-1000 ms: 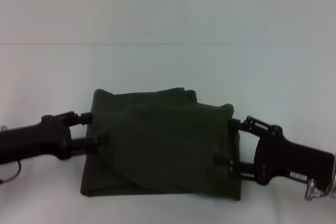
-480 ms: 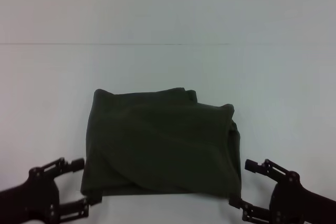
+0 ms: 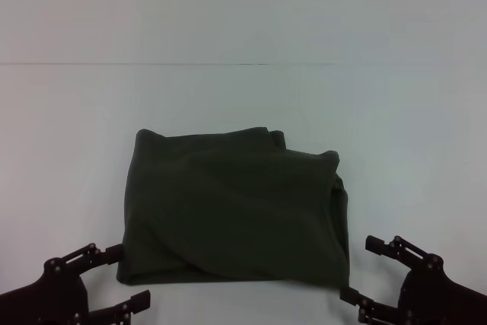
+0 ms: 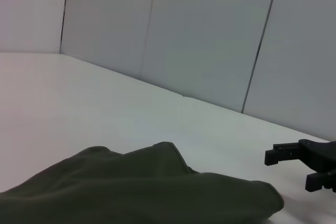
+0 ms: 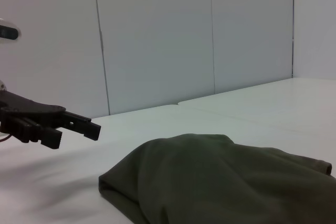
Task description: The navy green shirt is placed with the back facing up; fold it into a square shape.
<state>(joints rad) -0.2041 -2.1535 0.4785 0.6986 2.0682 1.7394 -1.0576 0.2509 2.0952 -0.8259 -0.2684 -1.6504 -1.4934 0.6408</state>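
The navy green shirt [image 3: 236, 211] lies folded into a rough square on the white table, plain side up, with a diagonal fold across its top layer. My left gripper [image 3: 128, 278] stands open just off the shirt's near left corner, holding nothing. Off the near right corner my right gripper [image 3: 359, 269] is also open and empty. The left wrist view shows the shirt [image 4: 136, 192] low in front, with the right gripper [image 4: 289, 170] beyond it. From the right wrist, the shirt [image 5: 220, 182] appears as a rounded mound, with the left gripper [image 5: 77, 134] behind it.
The white table [image 3: 243, 104] spreads out around the shirt on every side. Pale wall panels [image 4: 210, 40] stand behind its far edge.
Both grippers have let go of the shirt's sides and drawn back toward the near edge of the table. The shirt stays folded in place.
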